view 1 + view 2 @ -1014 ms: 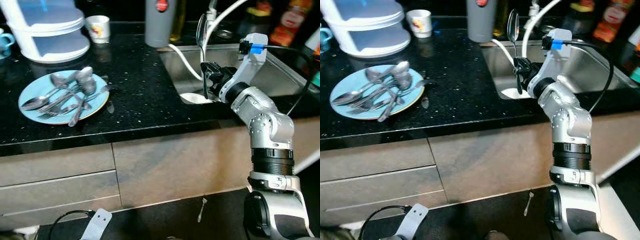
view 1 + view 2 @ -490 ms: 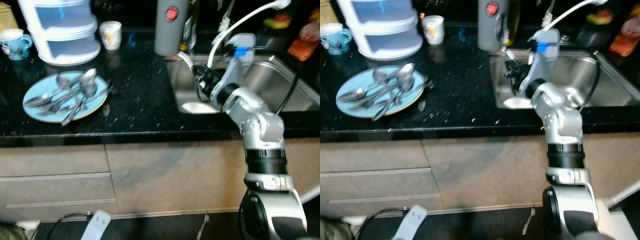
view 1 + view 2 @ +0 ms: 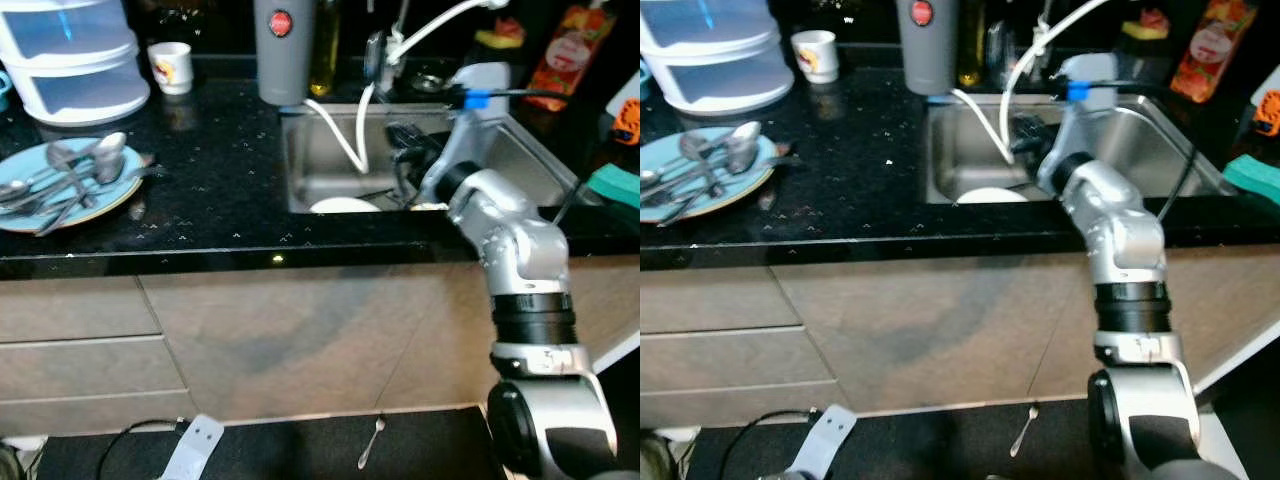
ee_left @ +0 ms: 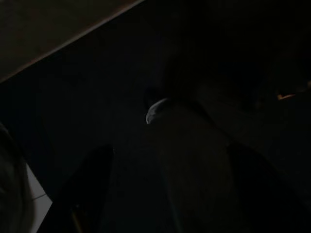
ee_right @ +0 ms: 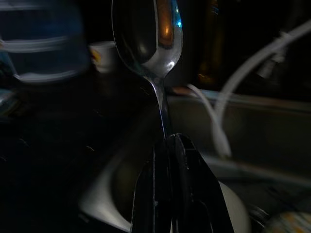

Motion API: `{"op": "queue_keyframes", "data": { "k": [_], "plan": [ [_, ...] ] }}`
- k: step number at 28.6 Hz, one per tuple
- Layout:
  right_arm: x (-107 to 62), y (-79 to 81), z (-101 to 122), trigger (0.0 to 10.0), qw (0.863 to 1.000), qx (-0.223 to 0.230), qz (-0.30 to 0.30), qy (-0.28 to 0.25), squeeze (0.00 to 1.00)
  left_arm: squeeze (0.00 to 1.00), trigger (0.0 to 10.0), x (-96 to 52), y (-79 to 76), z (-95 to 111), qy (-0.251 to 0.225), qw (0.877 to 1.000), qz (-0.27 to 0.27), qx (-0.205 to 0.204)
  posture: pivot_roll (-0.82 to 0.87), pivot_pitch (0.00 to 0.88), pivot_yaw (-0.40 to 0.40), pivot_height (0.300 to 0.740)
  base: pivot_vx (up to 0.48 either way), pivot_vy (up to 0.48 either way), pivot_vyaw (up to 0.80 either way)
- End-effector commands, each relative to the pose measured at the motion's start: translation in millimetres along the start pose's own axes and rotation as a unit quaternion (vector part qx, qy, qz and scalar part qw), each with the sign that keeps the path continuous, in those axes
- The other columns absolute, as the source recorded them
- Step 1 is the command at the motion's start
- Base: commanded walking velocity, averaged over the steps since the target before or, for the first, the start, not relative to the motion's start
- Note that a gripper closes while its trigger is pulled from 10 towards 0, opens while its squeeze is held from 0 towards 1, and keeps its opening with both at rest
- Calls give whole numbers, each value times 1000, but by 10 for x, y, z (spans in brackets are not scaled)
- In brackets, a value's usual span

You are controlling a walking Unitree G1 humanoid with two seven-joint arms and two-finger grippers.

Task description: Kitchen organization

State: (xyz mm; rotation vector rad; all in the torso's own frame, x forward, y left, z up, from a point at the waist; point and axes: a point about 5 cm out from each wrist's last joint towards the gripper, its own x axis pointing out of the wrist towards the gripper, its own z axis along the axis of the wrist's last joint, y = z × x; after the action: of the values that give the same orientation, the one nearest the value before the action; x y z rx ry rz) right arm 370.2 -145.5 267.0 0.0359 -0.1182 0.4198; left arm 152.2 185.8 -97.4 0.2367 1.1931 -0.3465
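A long black counter (image 3: 220,190) runs across, with pale drawers (image 3: 80,340) below and a dark floor (image 3: 300,450). A steel sink (image 3: 330,160) is sunk into it. The right gripper (image 3: 402,140) is over the sink, its fingers pinched tight on a spoon (image 5: 148,34) that stands upright. A blue plate (image 3: 20,195) of cutlery sits far to the left. A small spoon (image 3: 370,442) lies on the floor. The left wrist view is too dark to tell how that gripper's fingers stand.
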Motion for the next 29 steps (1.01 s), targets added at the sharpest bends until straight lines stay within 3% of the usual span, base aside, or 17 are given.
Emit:
{"op": "queue_keyframes", "data": {
  "k": [1, 9, 10, 14, 16, 25, 29],
  "plan": [
    [10, -24, 56, 10000, 1000, -15, -5, -9, 0, 0, 10000, 0, -13, -65, 12, 1000, 0, -3, -36, 0, -36, 740, 0, 0, 0],
    [129, 79, 111, 10000, 998, -54, 6, -11, 0, 0, 10000, 1, -15, -65, 10, 1000, 3, -7, -26, 0, -43, 740, 0, 0, 0],
    [182, 135, 120, 10000, 997, -79, 10, -9, 0, 0, 10000, 1, -15, -66, 10, 1000, 3, -7, -24, 0, -44, 740, 0, 0, 0],
    [323, 271, 153, 10000, 994, -104, 24, -6, 0, 0, 10000, 1, -17, -69, 11, 1000, 3, -6, -18, 0, -47, 740, 0, 0, 0],
    [414, 316, 133, 10000, 989, -144, 22, 10, 0, 0, 10000, 2, -21, -71, 11, 1000, 3, -5, -15, 0, -49, 740, 0, 0, 0],
    [613, 333, 113, 10000, 970, -238, 0, 44, 0, 0, 10000, 8, -63, -120, 11, 1000, -1, -10, 17, 0, -73, 740, 0, 0, 0],
    [640, 365, 134, 10000, 971, -237, 3, 38, 0, 0, 10000, 9, -91, -165, 11, 1000, -2, -10, 25, 0, -79, 740, 0, -83, 0]
  ]
}}
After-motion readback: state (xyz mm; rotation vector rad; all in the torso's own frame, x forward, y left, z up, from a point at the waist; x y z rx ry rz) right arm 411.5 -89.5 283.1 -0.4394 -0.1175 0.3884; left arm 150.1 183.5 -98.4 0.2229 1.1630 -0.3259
